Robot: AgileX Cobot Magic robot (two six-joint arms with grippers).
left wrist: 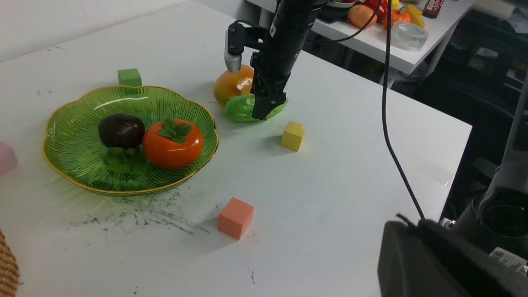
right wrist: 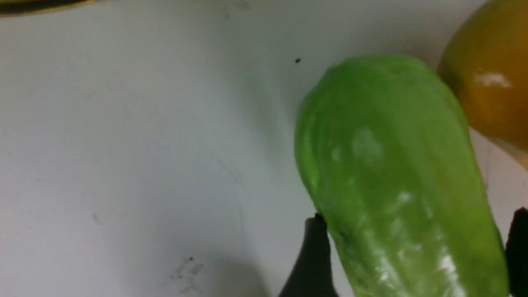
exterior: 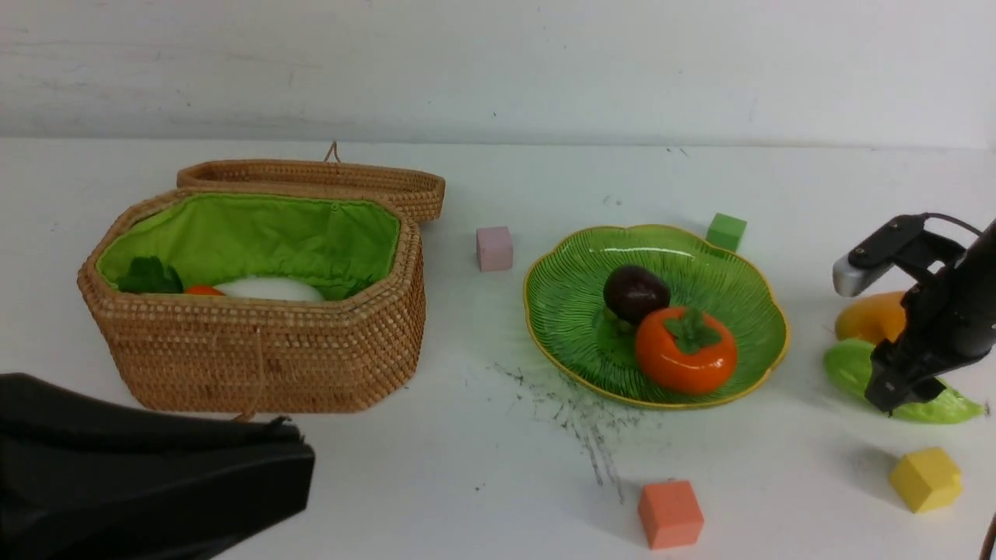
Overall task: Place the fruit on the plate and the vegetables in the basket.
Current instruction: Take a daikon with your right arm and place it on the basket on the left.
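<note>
The right fingers (right wrist: 311,260) are spread wide and reach down to the table (exterior: 467,467), one on each side of the pale green gourd (right wrist: 392,165). The gourd lies flat between them, with its broad end pointing away from the fingertips. Whether the pads press on it cannot be told. The yellow-orange mango (exterior: 867,315) lies just beyond these fingers on the far side and right against the gourd. A yellow cube (exterior: 926,478) sits near them on the robot's side. The green glass plate (exterior: 548,327) stands to the left of the right fingers, apart from them. It holds the orange persimmon (exterior: 685,354) and a dark purple fruit (exterior: 636,292), the two touching. A green cube (exterior: 726,231) sits just behind the plate, a pink cube (exterior: 495,248) to its left and an orange cube (exterior: 670,513) in front. Well to the left of the plate stands the wicker basket (exterior: 257,365), its lid (exterior: 311,180) thrown back. Inside it are the white radish (exterior: 272,289), a bit of the carrot (exterior: 204,290) and green leaves (exterior: 152,276). The left fingers are pressed together, and the left arm (exterior: 148,467) shows as a dark bulk in front of the basket.
</note>
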